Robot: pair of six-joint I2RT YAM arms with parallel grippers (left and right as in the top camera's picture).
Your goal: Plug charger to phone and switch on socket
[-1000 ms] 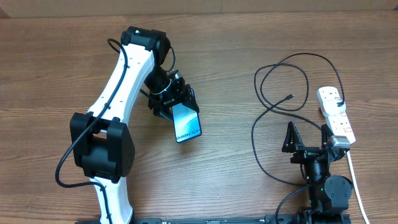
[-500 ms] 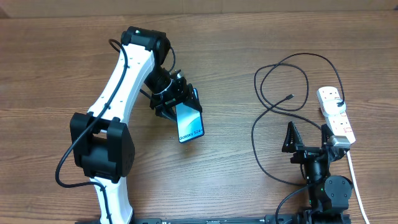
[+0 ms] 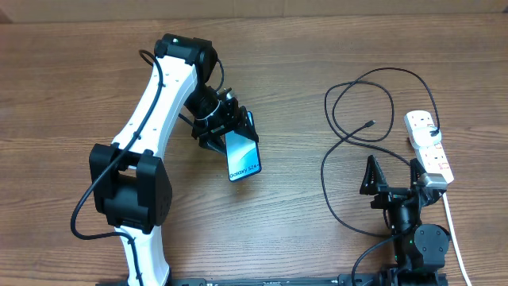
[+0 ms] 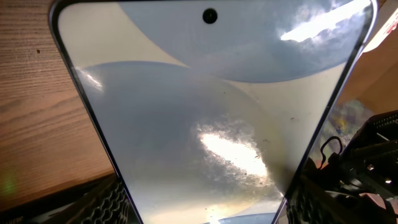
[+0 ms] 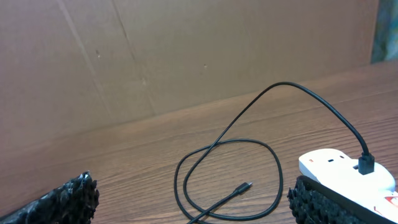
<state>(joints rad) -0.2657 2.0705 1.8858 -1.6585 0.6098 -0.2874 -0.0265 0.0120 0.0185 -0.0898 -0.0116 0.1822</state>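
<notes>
Three items, two grippers.

Item 1, phone: slim rigid slab with a lit glass face. Judged light but slick and breakable, so best taken across its long black edges, never on the screen. Location: clamped between the fingers of the left gripper, which grips one end by both edges. The lettered end juts out beyond the fingertips. Whether that free end rests on the table or hangs clear of it is hard to tell from overhead.

Item 2, charger: thin black cable, limp, lying in loose loops. Judged nearly weightless and likely to slide or spring. Best hold: just behind the connector tip, its one stiff part. Location: the tip lies ahead of the right gripper, in line with its left finger and apart from it. The loop runs past that finger.

Item 3, socket: hard white strip with the charger's plug seated at its far end. It lies just beside the right gripper's right finger and reaches ahead of it. The right gripper stands fully spread, holding nothing.
</notes>
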